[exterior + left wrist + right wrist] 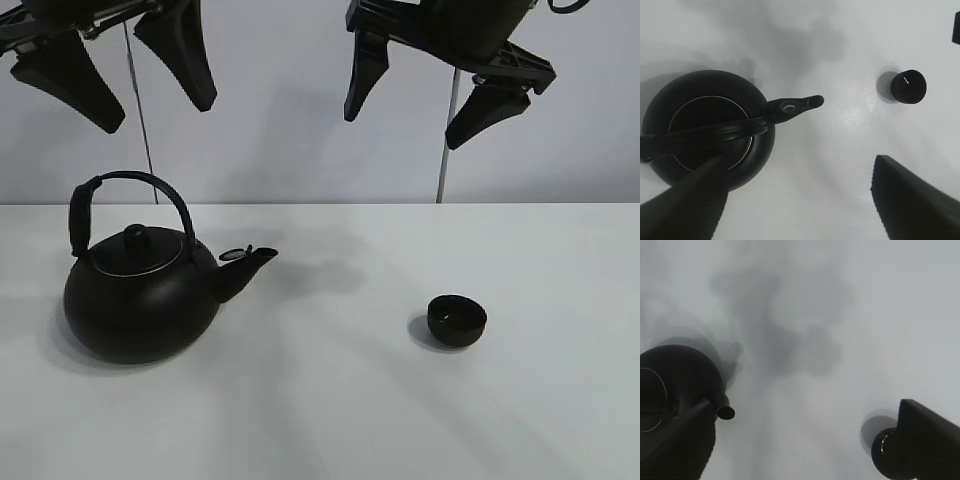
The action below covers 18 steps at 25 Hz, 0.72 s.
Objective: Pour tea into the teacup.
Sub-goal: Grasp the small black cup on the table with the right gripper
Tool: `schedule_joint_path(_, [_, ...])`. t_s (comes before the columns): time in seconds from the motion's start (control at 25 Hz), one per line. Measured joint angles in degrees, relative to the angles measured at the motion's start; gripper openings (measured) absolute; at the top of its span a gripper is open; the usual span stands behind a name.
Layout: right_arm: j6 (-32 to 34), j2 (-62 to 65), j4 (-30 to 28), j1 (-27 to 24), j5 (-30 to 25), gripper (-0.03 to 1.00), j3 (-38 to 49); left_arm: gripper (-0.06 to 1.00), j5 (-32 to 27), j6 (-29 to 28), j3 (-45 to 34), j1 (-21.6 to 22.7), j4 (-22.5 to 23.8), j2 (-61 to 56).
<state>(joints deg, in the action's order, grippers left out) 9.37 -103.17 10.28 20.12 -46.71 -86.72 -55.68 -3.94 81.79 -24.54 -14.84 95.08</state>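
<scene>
A big round black kettle (140, 290) with an arched handle stands on the left of the white table, its spout pointing right. The small matte-black teacup (457, 320) sits right of centre, well apart from the spout. My left gripper (155, 110) hangs open and empty high above the kettle. My right gripper (403, 125) hangs open and empty high above the space between kettle and cup. The left wrist view shows the kettle (705, 130) and teacup (908, 86) below the open gripper (800, 160). The right wrist view shows the kettle (675, 385), the teacup (887, 455) and the open gripper (804, 405).
The white table (330, 400) runs to a pale wall at the back. Two thin vertical rods (443, 150) stand behind the table. Nothing else lies on the table between kettle and cup.
</scene>
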Motion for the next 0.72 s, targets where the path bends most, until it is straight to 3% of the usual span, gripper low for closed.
schedule_joint_path(0.24, [0.10, 0.00, -0.29, 0.00, -5.99, 0.68, 0.00, 0.57, 0.00, 0.00, 0.00, 0.00, 0.00, 0.00])
schedule_joint_path(0.44, [0.10, 0.00, -8.83, 0.00, -15.29, 0.68, 0.00, 0.57, 0.00, 0.00, 0.00, 0.00, 0.00, 0.00])
schedule_joint_path(0.52, [-0.08, -0.19, -11.90, 0.00, -16.33, 0.68, 0.00, 0.57, 0.00, 0.00, 0.00, 0.00, 0.00, 0.00])
schedule_joint_path(0.72, [-2.74, -1.36, -13.34, 0.00, -14.29, 0.68, 2.60, 0.57, 0.00, 0.00, 0.00, 0.00, -0.02, 0.00])
